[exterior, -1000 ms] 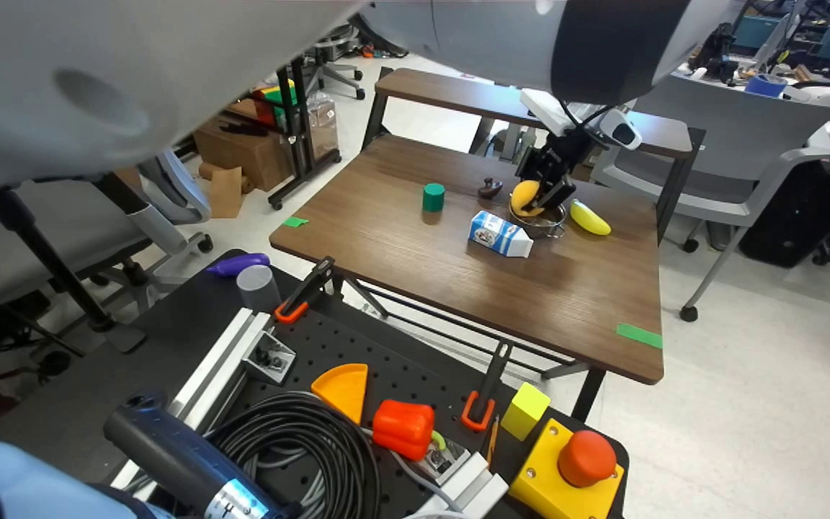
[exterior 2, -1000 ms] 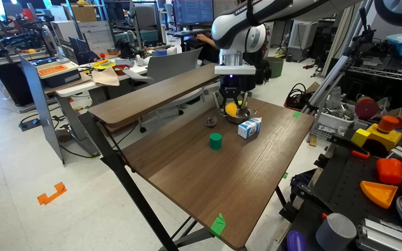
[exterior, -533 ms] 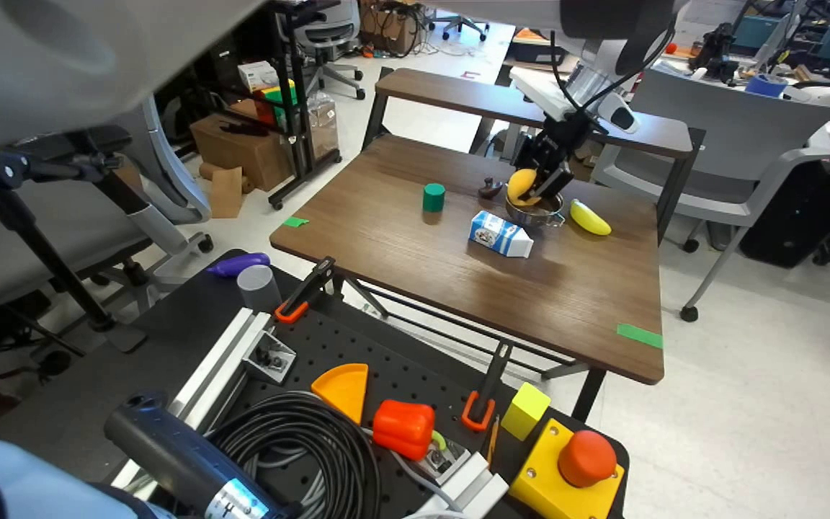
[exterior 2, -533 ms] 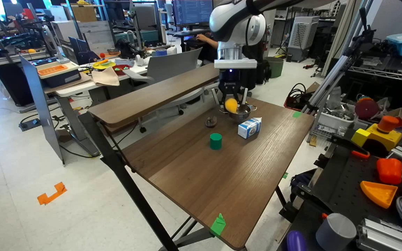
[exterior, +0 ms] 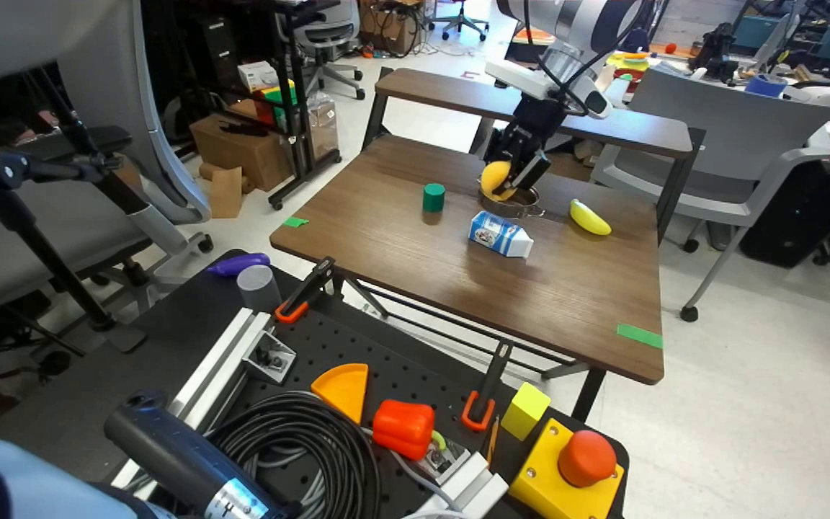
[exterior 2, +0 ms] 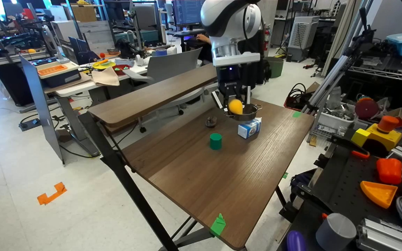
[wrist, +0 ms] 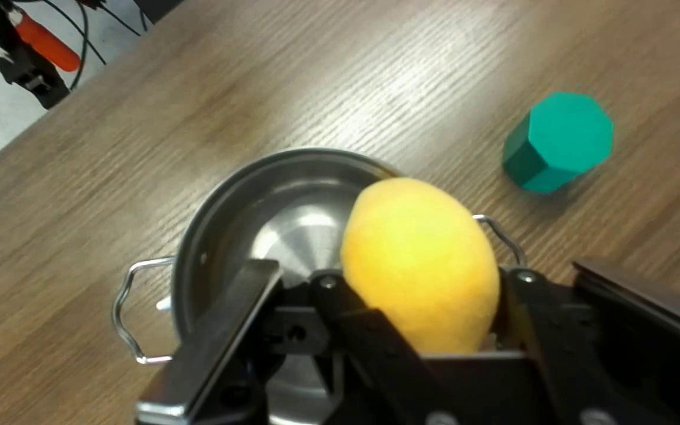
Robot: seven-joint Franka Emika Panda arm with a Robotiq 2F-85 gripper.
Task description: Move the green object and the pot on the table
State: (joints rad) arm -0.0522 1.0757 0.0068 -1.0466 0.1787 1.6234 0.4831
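tabletop: offering room for placing | hand: seemingly pinching the pot, holding it up for carrying | yellow ball: sitting at the pot's rim, masking the contact | green object: standing upright on the tabletop, presumably awaiting its turn

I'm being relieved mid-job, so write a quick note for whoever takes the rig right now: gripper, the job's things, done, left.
Gripper: seemingly pinching the wall of the round two-handled metal pot, with a yellow-orange rounded object sitting against the fingers, not gripped; exact contact hidden.
Pot: appears raised off the dark brown wooden table, near the blue-and-white carton.
Green faceted block: standing on the table, apart from the gripper.
Done: pot looks lifted, not yet set down; whether the block's part is done, the views don't show.
Left: set the pot down on the table; then likely move the block.
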